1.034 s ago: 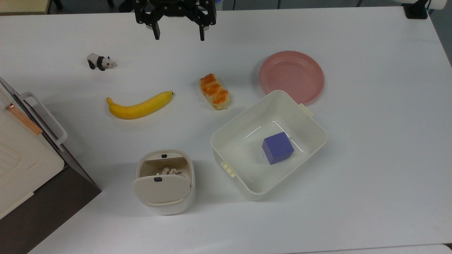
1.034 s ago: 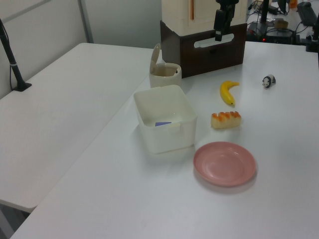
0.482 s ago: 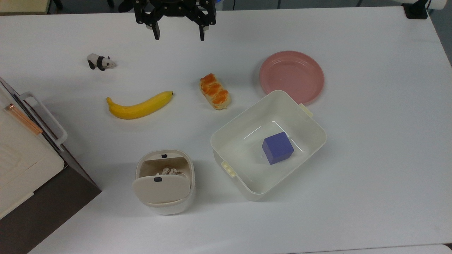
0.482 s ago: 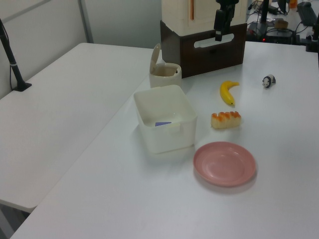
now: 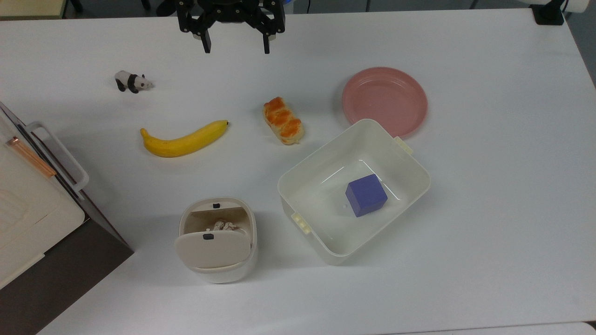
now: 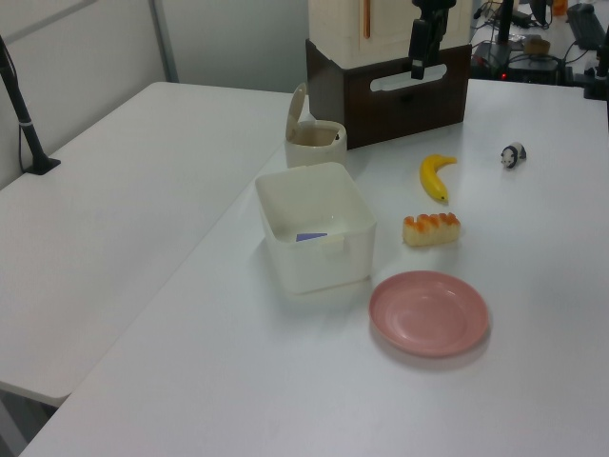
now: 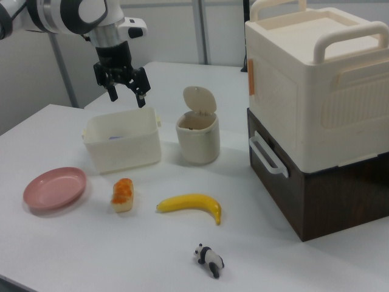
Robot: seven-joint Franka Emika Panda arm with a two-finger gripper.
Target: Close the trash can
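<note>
Landmark: the white tub (image 5: pixel 354 188) with side clips, near the middle of the table (image 5: pixel 489 186).

The trash can (image 5: pixel 217 239) stands just beside the tub, on the tub's left in the top view and beyond it in the left view (image 6: pixel 315 143). Its beige lid (image 5: pixel 212 249) is hinged up and tilted back, leaving the mouth open; crumpled pale material shows inside. A small dark button sits on the lid and another dark tab on the front rim. In the right view the can (image 7: pixel 197 137) is to the tub's right, lid upright.

The gripper (image 5: pixel 235 46) hangs above the table well apart from the tub, toward the top view's upper left, fingers spread wide with nothing between them. In the right view it (image 7: pixel 126 94) only appears just above the tub's far rim; it is really high up and well apart from the tub.

Inside the tub lies a blue cube (image 5: pixel 366 195). A pink plate (image 5: pixel 384 100) touches or nearly touches the tub's upper corner in the top view. A bread roll (image 5: pixel 283 121) lies near the tub's upper left, a banana (image 5: pixel 184 139) farther left, a toy panda (image 5: pixel 132 82) beyond that. A cream-and-brown cabinet (image 5: pixel 32 209) stands well left of the tub
</note>
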